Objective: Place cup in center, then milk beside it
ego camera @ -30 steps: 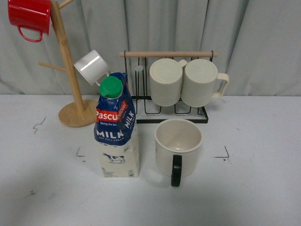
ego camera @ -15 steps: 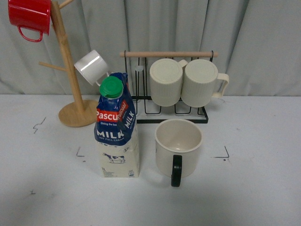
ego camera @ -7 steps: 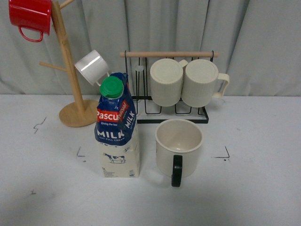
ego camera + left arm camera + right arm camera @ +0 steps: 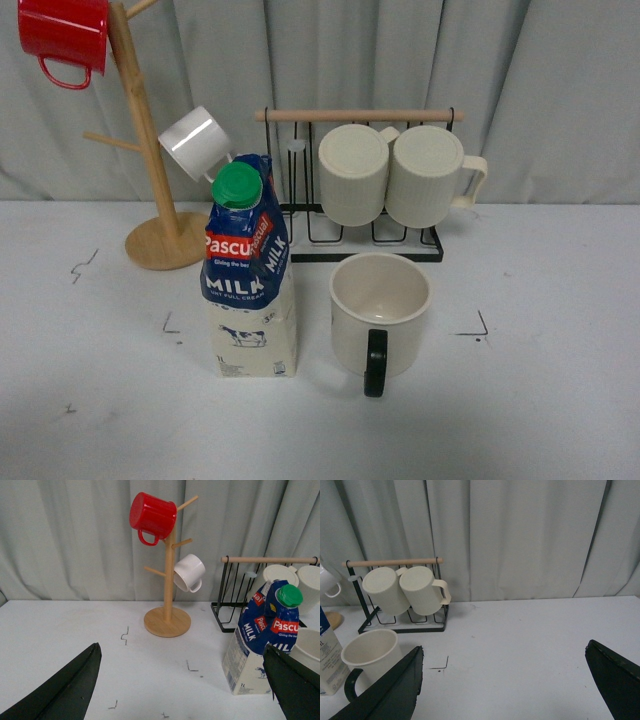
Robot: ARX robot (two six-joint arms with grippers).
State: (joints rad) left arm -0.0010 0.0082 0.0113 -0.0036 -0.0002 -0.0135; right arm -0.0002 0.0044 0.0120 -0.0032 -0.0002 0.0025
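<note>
The cup point(image 4: 380, 315) is seen standing upright on the worktop point(image 4: 560, 400), inside the black corner marks, with its black handle turned towards the robot. The milk point(image 4: 250, 280) is set upright just beside it, on the robot's left, with a narrow gap between the two; they are not seen to touch. Behind them a wire rack point(image 4: 360, 235) holds two ribbed mugs point(image 4: 395, 175), and a wooden mug tree point(image 4: 150, 170) stands further left.

Neither arm is shown in the front view. In the left wrist view the left hand point(image 4: 182, 680) is seen spread wide, gripping nothing, and the carton point(image 4: 265, 640) lies ahead of it and off towards one finger, with the carton's long axis vertical. In the right wrist view the right hand point(image 4: 512, 682) is likewise held wide apart and empty, and the mug point(image 4: 370, 655) lies just outside one finger, on the side towards the carton.

Both hands are judged to be drawn back from the things. The left arm is judged nearer the carton, the right arm nearer the mug. From how things stand, both placements appear to be done, so that little is thought to be left beyond keeping clear of them.
</note>
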